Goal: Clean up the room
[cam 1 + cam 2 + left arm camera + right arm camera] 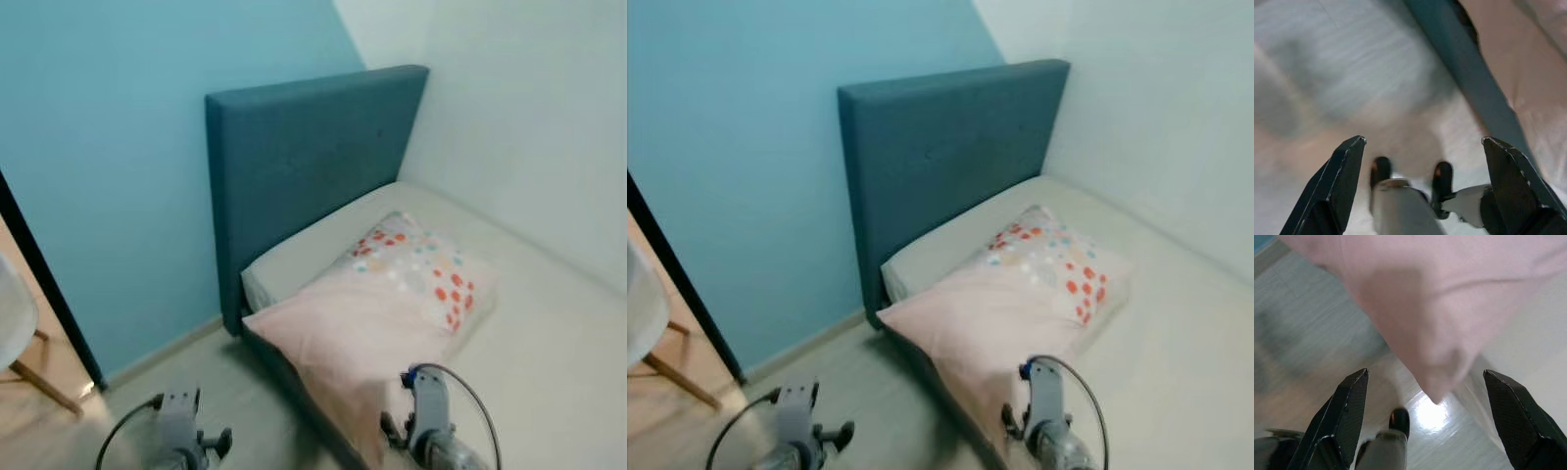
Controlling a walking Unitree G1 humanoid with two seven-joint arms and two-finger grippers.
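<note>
- Floor strip (176, 377) at 7–9 o'clock: bare, open lane btwn blue wall (108, 147) and bed side.
- Headboard (304, 157) at 12 o'clock: upright, tall, blocks reach past bed head; tight vs wall.
- Pink blanket (343, 338) at 5–6 o'clock: overhangs mattress edge, droops toward floor, in way of right gripper (1425, 426), fingers spread wide just above the hanging corner.
- Dotted pillow (421, 264) at 2 o'clock: sits on mattress, touching blanket.
- Mattress (549, 333) at 3–4 o'clock: bare, free room up to white wall (529, 117).
- Chair leg (44, 387) and dark door frame (44, 284) at 9 o'clock: narrow the left side.
- Left gripper (1422, 191): fingers apart over open floor, bed frame (1474, 83) near.
</note>
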